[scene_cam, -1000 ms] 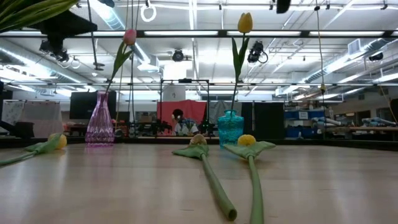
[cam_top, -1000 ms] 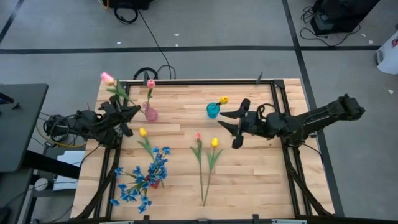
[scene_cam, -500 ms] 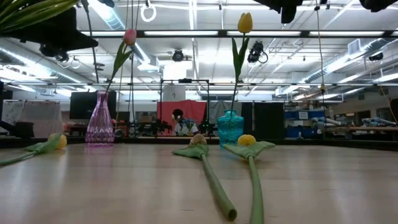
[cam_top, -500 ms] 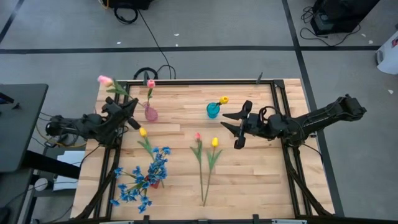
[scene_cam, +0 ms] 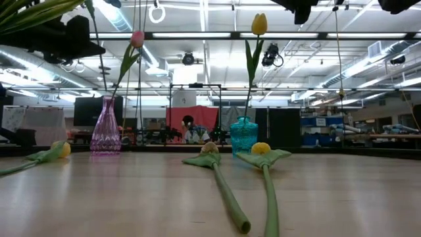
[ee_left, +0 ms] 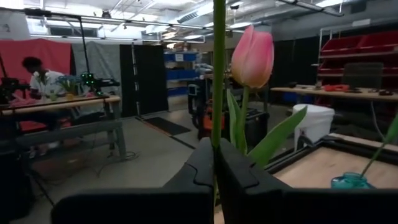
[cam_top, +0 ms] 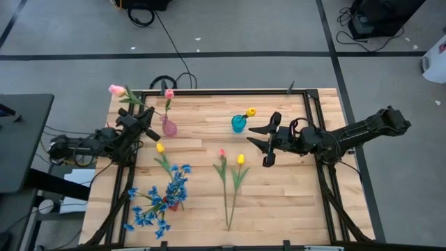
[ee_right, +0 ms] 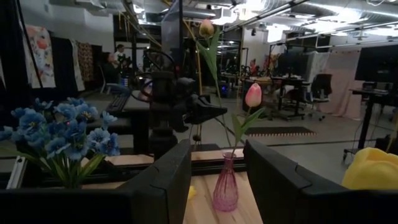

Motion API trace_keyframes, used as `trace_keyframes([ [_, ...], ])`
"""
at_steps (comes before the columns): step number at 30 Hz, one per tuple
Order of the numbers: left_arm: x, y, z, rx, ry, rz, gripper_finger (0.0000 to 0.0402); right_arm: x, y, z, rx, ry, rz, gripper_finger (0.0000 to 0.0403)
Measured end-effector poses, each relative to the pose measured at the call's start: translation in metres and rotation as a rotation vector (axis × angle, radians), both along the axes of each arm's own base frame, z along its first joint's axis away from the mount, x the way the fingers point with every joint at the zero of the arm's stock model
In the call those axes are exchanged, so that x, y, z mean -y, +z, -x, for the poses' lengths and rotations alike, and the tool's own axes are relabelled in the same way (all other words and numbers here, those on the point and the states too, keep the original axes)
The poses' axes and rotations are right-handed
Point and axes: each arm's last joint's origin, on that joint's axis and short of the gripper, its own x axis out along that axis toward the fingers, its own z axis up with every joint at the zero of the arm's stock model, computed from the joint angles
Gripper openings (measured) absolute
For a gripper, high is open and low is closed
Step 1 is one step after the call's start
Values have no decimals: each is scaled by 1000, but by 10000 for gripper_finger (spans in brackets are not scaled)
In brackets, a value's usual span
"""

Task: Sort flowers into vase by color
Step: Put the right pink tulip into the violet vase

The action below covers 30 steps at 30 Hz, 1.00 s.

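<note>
My left gripper hovers just left of the pink glass vase, shut on a pink tulip held high. The vase holds another pink tulip. A teal vase carries one yellow tulip. My right gripper is open, above the table right of the teal vase. Flat on the wood lie a yellow tulip, a pink tulip and a second yellow tulip; blue sprays stand upright. My left gripper pinches the held tulip's green stem between its two fingers. The fingers come level from the table's left side and lie across the stem. The tulip stands upright and lifted clear, its bloom above the wrist picture. The stem's lower end sticks out below the fingers.
The dark metal frame runs along the table's edges. Bare wood spreads over the near right part. Beyond the far edge the low and wrist views show a workshop with a seated person.
My left gripper has crept slightly toward the pink vase while its arm has drawn back toward the left edge. The held tulip's bloom has swung a little toward the left. The right arm has kept nearly still.
</note>
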Motion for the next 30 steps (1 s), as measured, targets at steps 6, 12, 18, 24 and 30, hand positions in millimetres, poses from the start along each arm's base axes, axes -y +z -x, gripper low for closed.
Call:
trace_keyframes([
  [6, -7, -3, -8, -3, -20, 6, 6, 3, -2, -4, 10, -7, -26, 161],
  [12, -14, -7, -13, -18, 6, 39, 6, 3, -10, -11, -7, -8, -44, 161],
  [18, -15, -13, -15, -22, -18, 86, 6, 3, -11, -12, -9, -6, -57, 161],
  [24, -15, -23, -15, -75, -26, 143, 6, 3, -11, -12, -9, -5, -58, 161],
  [30, -15, -13, -14, -90, -20, 88, 6, 3, -11, -12, -9, -4, -57, 161],
])
